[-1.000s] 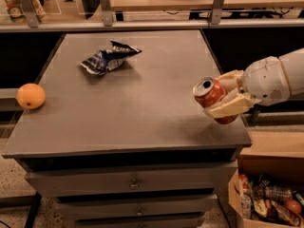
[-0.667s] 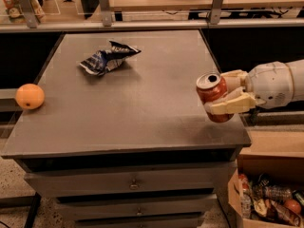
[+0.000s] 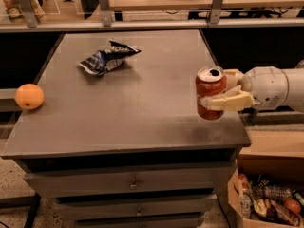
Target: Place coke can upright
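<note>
The coke can (image 3: 209, 89), red with a silver top, stands nearly upright at the right side of the grey table (image 3: 137, 103). Its base is at or just above the table surface; I cannot tell whether it touches. My gripper (image 3: 219, 90) reaches in from the right and is shut on the can, one cream finger (image 3: 227, 102) across its front and the other behind it.
A crumpled blue-and-white snack bag (image 3: 107, 58) lies at the back middle of the table. An orange (image 3: 29, 96) sits at the left edge. A cardboard box (image 3: 268, 194) of items stands on the floor at lower right. Drawers are below the tabletop.
The can has turned from tilted to nearly upright in my gripper and moved slightly left and up.
</note>
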`<state>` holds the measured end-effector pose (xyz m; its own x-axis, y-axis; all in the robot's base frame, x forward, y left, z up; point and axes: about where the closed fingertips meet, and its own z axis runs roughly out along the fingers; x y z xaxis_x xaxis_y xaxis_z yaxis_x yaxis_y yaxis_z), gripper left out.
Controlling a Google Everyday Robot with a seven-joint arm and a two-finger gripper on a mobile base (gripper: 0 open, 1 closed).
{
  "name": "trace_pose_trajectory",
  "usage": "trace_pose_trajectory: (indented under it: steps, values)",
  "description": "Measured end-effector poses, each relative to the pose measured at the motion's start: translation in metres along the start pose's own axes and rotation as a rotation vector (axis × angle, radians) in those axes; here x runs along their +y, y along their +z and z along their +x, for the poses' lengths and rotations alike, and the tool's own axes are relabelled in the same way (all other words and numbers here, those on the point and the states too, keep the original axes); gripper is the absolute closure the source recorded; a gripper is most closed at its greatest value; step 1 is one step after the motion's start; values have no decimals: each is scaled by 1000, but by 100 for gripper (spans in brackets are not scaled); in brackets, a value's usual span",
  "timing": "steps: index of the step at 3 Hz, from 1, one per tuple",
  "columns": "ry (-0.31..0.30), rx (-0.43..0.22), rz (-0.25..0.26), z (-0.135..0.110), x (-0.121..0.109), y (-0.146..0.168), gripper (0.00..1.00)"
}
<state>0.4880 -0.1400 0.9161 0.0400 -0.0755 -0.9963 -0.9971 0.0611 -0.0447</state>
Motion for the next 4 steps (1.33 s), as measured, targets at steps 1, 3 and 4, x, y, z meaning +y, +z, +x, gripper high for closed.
trace_pose_trajectory:
  steps: [1, 3, 4]
  values:
    - [-14, -26, -2, 5, -2, 2, 100]
    - [11, -93, 60, 27, -7, -6, 83]
    - [27, -109, 85, 35, -8, -11, 59]
